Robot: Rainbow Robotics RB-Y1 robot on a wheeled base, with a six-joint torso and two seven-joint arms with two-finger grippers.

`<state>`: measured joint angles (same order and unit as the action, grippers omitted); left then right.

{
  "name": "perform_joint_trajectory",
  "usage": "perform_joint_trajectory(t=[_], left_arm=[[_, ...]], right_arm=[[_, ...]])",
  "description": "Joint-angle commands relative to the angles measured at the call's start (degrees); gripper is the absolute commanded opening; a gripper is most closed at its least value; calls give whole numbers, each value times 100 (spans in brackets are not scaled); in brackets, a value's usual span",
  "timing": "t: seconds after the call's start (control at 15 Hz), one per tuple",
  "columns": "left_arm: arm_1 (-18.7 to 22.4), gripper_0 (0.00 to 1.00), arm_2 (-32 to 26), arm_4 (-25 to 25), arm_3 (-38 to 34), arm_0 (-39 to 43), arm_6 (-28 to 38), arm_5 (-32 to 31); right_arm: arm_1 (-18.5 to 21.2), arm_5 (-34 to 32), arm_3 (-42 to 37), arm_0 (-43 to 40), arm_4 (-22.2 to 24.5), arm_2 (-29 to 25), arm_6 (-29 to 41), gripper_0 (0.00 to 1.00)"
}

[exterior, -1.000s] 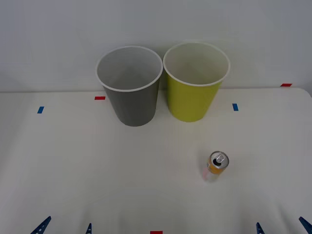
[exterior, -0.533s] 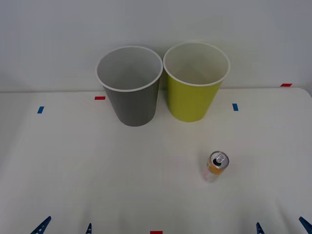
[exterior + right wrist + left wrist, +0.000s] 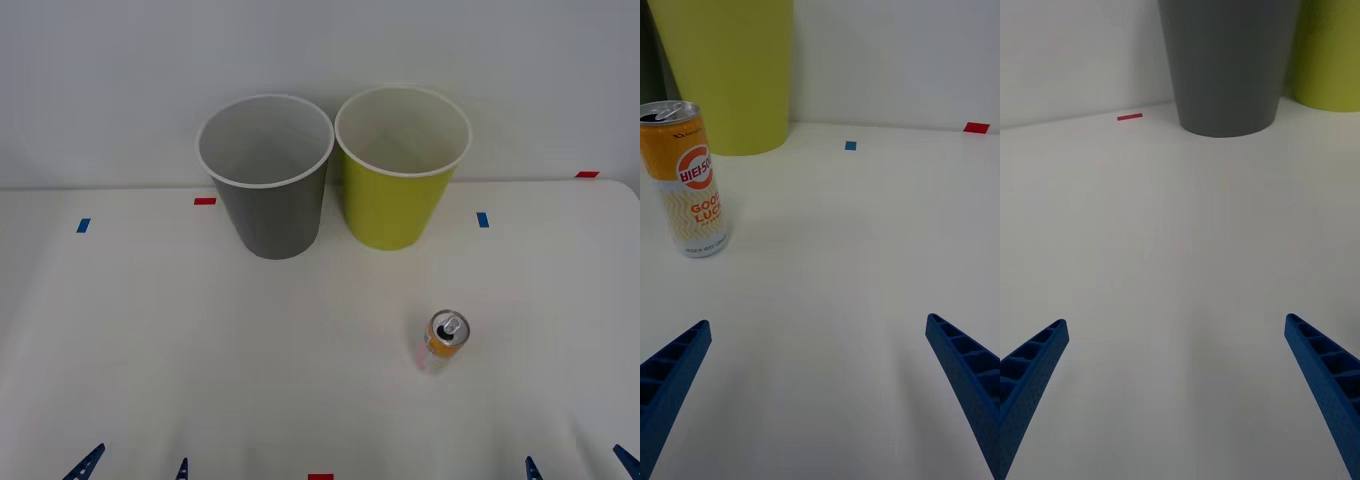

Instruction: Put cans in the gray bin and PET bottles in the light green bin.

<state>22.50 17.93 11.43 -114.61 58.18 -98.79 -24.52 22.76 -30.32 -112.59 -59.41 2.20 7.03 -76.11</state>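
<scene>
Bench [image 3: 150, 330] of plain white carries three things of the task: the gray bin [image 3: 268, 200] and the light green bin [image 3: 398, 190] stand upright side by side along its far edge, against a pale wall, their white rims nearly touching, the gray one on the robot's left. Nearer the robot and toward its right, well apart from both bins, the can [image 3: 443, 341] stands upright on the bench, orange at its upper body and paler toward the base, its silver top with the pull tab facing up; it sits forward of the light green bin and a little to that bin's right. Small tape marks dot the bench: a red one [image 3: 205, 201] just left of the gray bin, a blue one [image 3: 483, 219] to the right of the green bin, another blue one [image 3: 83, 225] far to the left, and a red one [image 3: 587, 174] at the far right edge. The left pincer [image 3: 133, 463] hangs low at the near edge of the bench on the left, its blue ribbed fingers [image 3: 1034, 367] spread wide with nothing between them, facing the gray bin across bare bench. The right pincer [image 3: 579, 464] sits likewise at the near edge on the right, fingers [image 3: 962, 375] spread wide and holding nothing, with the can standing ahead of it and off to one side, apart from both fingers.
</scene>
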Motion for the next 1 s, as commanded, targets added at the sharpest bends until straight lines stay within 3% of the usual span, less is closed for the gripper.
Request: perform_joint_trajectory(t=[0.07, 1.0], left_arm=[[0, 100, 0, 0, 0, 0, 0, 0], [0, 100, 0, 0, 0, 0, 0, 0]], right_arm=[[0, 0, 0, 0, 0, 0, 0, 100], [0, 0, 0, 0, 0, 0, 0, 100]])
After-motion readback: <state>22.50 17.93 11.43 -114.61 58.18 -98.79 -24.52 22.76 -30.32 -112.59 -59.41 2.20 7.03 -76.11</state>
